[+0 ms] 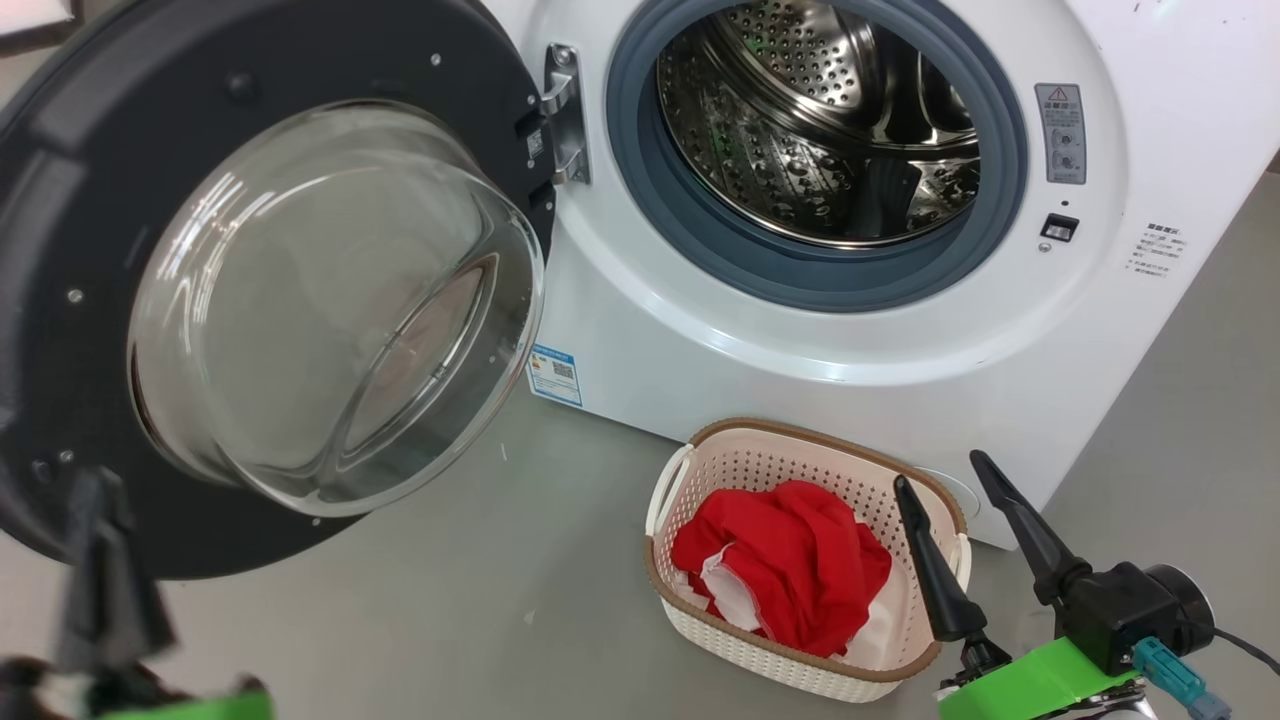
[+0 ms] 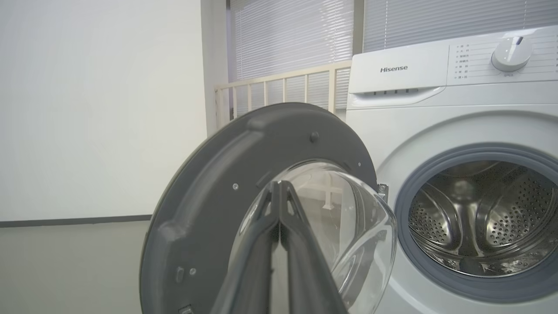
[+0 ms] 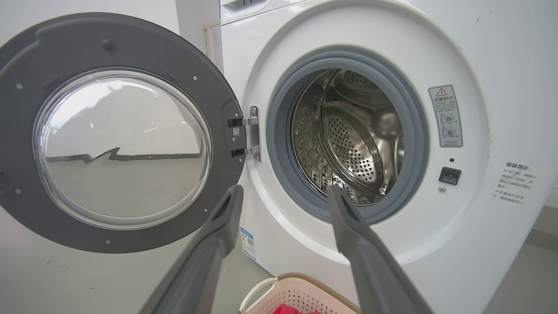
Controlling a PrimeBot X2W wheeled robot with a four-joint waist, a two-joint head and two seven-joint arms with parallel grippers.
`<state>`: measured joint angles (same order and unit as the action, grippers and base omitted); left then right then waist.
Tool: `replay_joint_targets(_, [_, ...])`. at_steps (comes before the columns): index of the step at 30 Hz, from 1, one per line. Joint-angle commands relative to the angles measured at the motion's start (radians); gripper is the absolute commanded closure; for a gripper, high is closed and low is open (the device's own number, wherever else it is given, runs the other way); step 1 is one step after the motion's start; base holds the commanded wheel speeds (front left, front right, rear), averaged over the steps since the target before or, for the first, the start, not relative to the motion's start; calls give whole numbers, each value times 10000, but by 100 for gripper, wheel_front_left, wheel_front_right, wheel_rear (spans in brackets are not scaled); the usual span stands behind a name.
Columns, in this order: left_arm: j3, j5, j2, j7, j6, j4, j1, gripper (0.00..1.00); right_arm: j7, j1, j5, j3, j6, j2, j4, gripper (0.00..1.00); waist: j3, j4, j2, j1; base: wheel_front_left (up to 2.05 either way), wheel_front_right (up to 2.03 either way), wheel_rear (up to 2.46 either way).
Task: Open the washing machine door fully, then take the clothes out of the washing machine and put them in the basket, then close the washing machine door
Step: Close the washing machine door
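Door (image 1: 330, 310) hinged wide open, left tool (image 2: 279, 186) closed before its inner rim

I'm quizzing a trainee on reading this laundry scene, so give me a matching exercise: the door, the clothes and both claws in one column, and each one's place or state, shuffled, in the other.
Column one:
1. door
2. clothes
3. left claw
4. right claw

Column two:
A. jaws apart
B. in the basket
C. standing wide open on its hinge
D. jaws together

Pairs: 1-C, 2-B, 3-D, 4-A
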<state>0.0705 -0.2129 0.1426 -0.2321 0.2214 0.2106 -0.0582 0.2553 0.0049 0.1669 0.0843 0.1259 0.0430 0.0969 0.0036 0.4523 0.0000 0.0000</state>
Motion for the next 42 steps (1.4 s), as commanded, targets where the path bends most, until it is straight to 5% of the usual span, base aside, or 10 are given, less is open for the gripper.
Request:
replay_joint_targets(1, [565,-102,283,-90,85,386,687,100,65,-204,-56,187,48,72,-222,0,6,-24,0,0,0,0,0])
replay_joint_targets(11, [2318,-2073,939,-156,-275,-512,2980,100,-1,-195,-87,173,48,72,-218,0,-23,-141,0,0,0,0,0])
replay_joint_targets(22, [3734,-4549,1659,439,-803,-3770,5654,100,-254,-209,-207,101,48,72,-443,0,138,-297,0,0,0,0,0])
replay_joint_targets(42, [3940,-6840,3857,5320,-1312,-9537,8244,100,-398,-368,-247,276,48,72,-459,0,425,-744,0,0,0,0,0])
